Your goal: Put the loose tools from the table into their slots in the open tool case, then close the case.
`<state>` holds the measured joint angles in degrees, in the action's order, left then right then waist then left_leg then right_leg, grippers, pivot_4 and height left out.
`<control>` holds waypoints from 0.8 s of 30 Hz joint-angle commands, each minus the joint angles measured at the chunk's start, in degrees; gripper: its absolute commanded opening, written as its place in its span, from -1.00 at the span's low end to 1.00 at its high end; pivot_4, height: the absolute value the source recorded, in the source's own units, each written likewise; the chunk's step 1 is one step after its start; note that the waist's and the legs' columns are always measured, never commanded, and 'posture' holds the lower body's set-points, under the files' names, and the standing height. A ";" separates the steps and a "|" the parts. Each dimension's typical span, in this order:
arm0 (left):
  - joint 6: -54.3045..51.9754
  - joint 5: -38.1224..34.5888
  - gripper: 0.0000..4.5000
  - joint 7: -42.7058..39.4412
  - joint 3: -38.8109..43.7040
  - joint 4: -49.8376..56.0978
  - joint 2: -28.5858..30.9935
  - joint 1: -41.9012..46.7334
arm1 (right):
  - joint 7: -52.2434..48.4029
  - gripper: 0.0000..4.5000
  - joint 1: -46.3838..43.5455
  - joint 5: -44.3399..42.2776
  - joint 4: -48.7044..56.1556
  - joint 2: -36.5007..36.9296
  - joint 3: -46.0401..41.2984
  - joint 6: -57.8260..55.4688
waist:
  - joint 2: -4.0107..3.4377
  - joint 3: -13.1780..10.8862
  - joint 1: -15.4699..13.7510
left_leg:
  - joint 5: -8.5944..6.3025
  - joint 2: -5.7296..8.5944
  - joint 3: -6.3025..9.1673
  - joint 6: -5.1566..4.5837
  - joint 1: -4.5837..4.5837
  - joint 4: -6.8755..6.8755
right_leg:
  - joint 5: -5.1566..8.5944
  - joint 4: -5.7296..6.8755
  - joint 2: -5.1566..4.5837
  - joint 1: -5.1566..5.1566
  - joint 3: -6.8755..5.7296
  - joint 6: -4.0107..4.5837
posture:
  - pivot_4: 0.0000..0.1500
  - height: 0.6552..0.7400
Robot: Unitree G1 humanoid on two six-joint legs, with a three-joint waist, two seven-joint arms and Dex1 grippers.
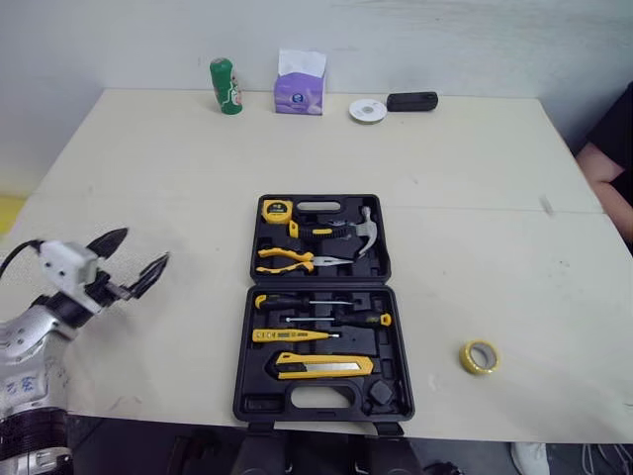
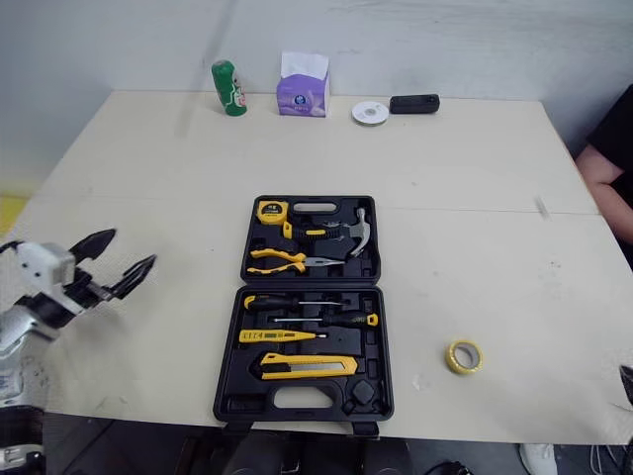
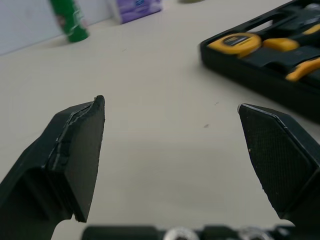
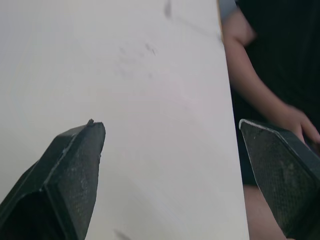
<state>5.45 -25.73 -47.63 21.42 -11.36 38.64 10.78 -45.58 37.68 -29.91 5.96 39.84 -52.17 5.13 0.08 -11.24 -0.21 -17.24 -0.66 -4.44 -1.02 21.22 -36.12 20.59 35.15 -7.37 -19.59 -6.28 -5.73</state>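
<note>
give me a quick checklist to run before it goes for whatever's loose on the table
1. Case ready to receive: the tool case lies open and flat, both halves showing. Ok.
2. All tools stowed: a yellow tape roll lies on the table to the right of the case, apart from it. Not ok.
3. Free slot for the roll: cannot tell.
4. Left gripper: fingers open, empty, left of the case. Ok.
5. Right gripper: fingers open, empty, over bare table. Ok.
6. Right side free of people: a person's arm is at the table's right edge. Not ok.
</note>
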 commanded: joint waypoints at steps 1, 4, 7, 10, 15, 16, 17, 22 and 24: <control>-5.51 -3.64 0.99 -3.59 -4.50 8.53 -0.28 2.42 | -2.09 1.00 0.51 -1.26 6.20 3.96 -2.69 -3.99 | 0.00 0.00 -0.14 | 0.03 0.00 0.00 -0.03 0.00 0.01 | 0.00 -0.02 0.02 0.00 0.00 0.00 | 1.00 1.00; -16.08 -9.95 0.99 -6.47 -9.26 15.11 -0.94 4.65 | -2.43 1.00 0.86 -1.74 11.43 8.26 -3.95 -11.63 | -0.01 -0.01 -0.44 | 0.11 0.00 -0.02 -0.14 0.03 0.01 | 0.00 -0.05 0.08 0.00 0.00 0.00 | 1.00 1.00; -21.82 -12.57 0.99 -11.03 -13.97 20.56 -0.12 5.77 | -6.36 1.00 3.76 -4.00 17.91 13.11 -5.05 -22.22 | -0.01 -0.01 -0.69 | 0.12 0.00 -0.04 -0.14 0.06 -0.02 | 0.00 -0.06 0.12 0.00 0.00 -0.01 | 1.00 1.00; -23.85 -13.18 0.99 -13.91 -17.20 23.58 -0.82 7.69 | -13.09 1.00 7.73 -7.78 27.56 18.36 -8.16 -33.11 | 0.00 -0.03 -1.11 | 0.15 -0.07 -0.04 -0.10 0.06 -0.04 | 0.00 -0.09 0.27 0.01 0.03 -0.01 | 1.00 1.00; -23.63 -11.12 0.99 -16.94 -23.16 27.93 -2.84 9.66 | -15.05 1.00 6.85 -12.00 40.95 25.42 -8.09 -48.20 | 0.22 -0.15 -1.35 | 0.16 -0.14 -0.02 -0.10 0.05 -0.13 | -0.03 -0.06 0.41 0.04 0.17 -0.02 | 1.00 1.00; -23.23 -10.49 0.99 -17.58 -24.45 29.06 -3.03 9.84 | -13.84 1.00 5.80 -13.96 43.37 26.43 -6.78 -51.22 | 0.27 -0.18 -1.38 | 0.16 -0.14 0.00 -0.10 0.08 -0.12 | -0.03 -0.10 0.41 0.04 0.17 -0.02 | 1.00 1.00; -22.94 -9.94 0.99 -18.30 -25.49 29.94 -2.96 9.95 | -12.73 1.00 4.65 -15.43 45.34 27.37 -5.31 -53.63 | 0.32 -0.20 -1.40 | 0.16 -0.14 0.01 -0.10 0.13 -0.12 | -0.03 -0.14 0.43 0.02 0.17 -0.02 | 1.00 1.00; -24.12 -10.32 0.99 -17.24 -26.84 31.94 -4.55 11.61 | -7.49 1.00 -0.09 -8.79 47.26 32.07 6.10 -57.16 | 0.35 -0.22 -1.45 | 0.17 -0.17 0.06 -0.11 0.30 -0.35 | -0.06 -0.14 0.57 0.03 0.15 -0.07 | 1.00 1.00; -24.61 -10.25 0.99 -16.62 -27.34 32.87 -5.23 11.60 | -6.68 1.00 -1.07 -5.35 46.41 32.79 10.07 -56.59 | 0.35 -0.22 -1.53 | 0.17 -0.17 0.09 -0.12 0.32 -0.46 | -0.06 -0.18 0.59 0.05 0.15 -0.07 | 1.00 1.00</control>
<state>-19.02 -35.44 -64.74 -5.68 18.85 33.86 22.01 -53.10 37.00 -38.16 51.87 72.08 -43.94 -51.57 0.43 -11.46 -1.75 -17.07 -0.84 -4.34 -1.14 21.54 -36.62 20.53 34.97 -6.78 -19.54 -6.14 -5.80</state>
